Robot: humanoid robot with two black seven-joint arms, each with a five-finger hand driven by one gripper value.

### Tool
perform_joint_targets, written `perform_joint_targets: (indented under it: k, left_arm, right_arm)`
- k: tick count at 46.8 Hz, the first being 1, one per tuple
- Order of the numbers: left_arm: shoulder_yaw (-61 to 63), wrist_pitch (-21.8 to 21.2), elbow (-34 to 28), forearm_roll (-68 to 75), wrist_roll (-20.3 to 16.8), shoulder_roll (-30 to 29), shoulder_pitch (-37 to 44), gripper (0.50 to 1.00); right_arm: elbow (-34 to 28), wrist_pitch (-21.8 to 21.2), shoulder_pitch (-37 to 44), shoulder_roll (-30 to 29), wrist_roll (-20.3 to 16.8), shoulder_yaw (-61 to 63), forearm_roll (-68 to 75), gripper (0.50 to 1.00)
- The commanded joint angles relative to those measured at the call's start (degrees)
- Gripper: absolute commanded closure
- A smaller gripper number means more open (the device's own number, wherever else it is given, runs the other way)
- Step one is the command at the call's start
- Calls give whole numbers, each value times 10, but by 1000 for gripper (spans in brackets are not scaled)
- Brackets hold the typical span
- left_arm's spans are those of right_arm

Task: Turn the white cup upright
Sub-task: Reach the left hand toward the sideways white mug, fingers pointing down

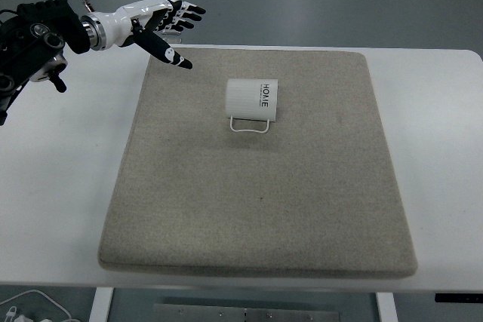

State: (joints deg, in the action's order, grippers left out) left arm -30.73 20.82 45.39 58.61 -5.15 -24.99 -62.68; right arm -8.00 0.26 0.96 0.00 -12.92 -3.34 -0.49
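A white ribbed cup lies on its side on the beige mat, in the mat's far middle part. Its thin wire handle points toward the near side and dark print shows near its right end. My left hand hovers over the mat's far left corner, fingers spread and holding nothing. It is well to the left of the cup and apart from it. The right arm does not show.
The mat lies on a white table. The table's far edge runs just behind the mat, with grey floor beyond. White cables lie at the bottom left below the table's near edge.
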Motion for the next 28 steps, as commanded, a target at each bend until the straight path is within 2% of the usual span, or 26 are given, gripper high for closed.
perform_joint_targets:
  k: [1,13,18,28]
  left_arm:
    - [31,-16,0,4,0,0,-16,508]
    - [80,-24,33,26,0,4,-59,508]
    - [105,-30,33,45,0,22,-76,508]
    - [189,-97,29,55,0,67,-105,508]
  right_arm:
    - [0,0,0,0,0,0,0,570]
    - [0,0,0,0,0,0,0,570]
    - [0,0,0,0,0,0,0,570]
    - [0,0,0,0,0,0,0,570]
